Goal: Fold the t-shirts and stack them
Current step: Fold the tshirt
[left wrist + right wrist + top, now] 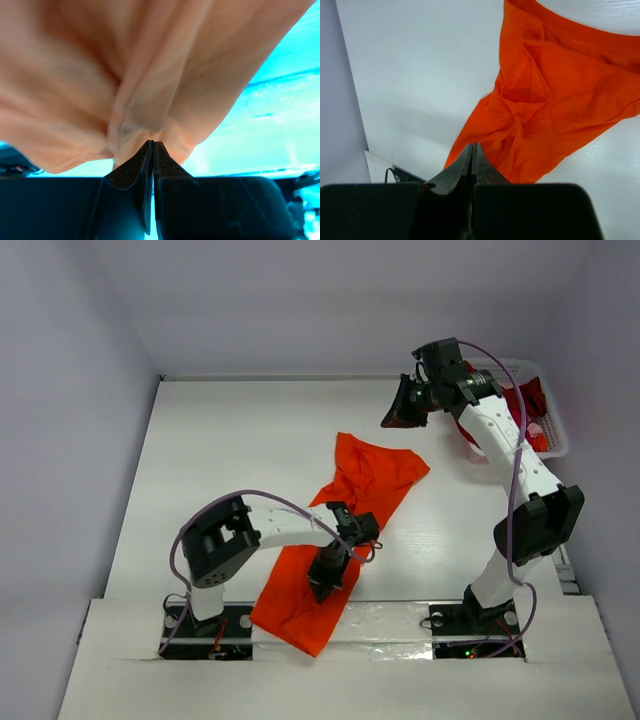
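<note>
The bright orange t-shirt (372, 478) lies crumpled in a long diagonal strip on the white table (230, 440), from the middle to the near edge. My left gripper (323, 590) is shut on a pinch of its cloth near the near end. In the left wrist view the shirt (150, 65) bunches right at the closed gripper (152, 143). My right gripper (392, 418) is shut and empty, held high at the back right. Its wrist view looks down on the shirt (560, 100) past the closed gripper (472, 145). Dark red shirts (527, 400) lie in the basket.
A white latticed basket (556, 445) stands at the back right corner, beside the right arm. Grey walls close in the table on three sides. The near end of the orange shirt hangs over the table's front edge between the two arm bases.
</note>
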`<action>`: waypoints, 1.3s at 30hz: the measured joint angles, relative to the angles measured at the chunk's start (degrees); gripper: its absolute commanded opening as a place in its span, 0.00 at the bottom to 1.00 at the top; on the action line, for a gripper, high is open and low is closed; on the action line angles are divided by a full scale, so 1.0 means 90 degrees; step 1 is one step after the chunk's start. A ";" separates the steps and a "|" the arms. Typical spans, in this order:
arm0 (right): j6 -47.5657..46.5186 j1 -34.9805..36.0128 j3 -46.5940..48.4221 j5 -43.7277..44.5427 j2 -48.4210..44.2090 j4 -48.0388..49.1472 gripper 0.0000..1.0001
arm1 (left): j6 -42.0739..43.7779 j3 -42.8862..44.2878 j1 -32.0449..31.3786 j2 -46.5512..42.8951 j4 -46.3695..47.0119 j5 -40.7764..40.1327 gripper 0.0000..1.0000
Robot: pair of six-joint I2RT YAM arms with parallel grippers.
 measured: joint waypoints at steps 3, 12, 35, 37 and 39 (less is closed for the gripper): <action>0.0000 0.0000 0.0000 0.0017 0.0000 -0.0005 0.00 | -0.0236 0.0005 0.0204 -0.0401 -0.0148 -0.0233 0.00; -0.0012 0.0000 0.0022 0.0202 0.0000 -0.0061 0.00 | -0.0583 0.1258 0.1953 -0.1243 -0.0340 -0.1496 0.00; -0.0078 0.0000 0.0041 0.0750 -0.0692 -0.0527 0.00 | 0.0617 0.3106 0.2759 0.0804 0.0823 -0.1229 0.18; -0.0078 0.0000 0.0041 0.0750 -0.0680 -0.0527 0.00 | 0.0685 0.2618 0.2667 0.0464 0.0697 -0.1231 0.21; -0.0078 0.0000 0.0041 0.0746 -0.0639 -0.0527 0.00 | 0.0758 0.2278 0.2492 0.0131 0.0573 -0.1256 0.28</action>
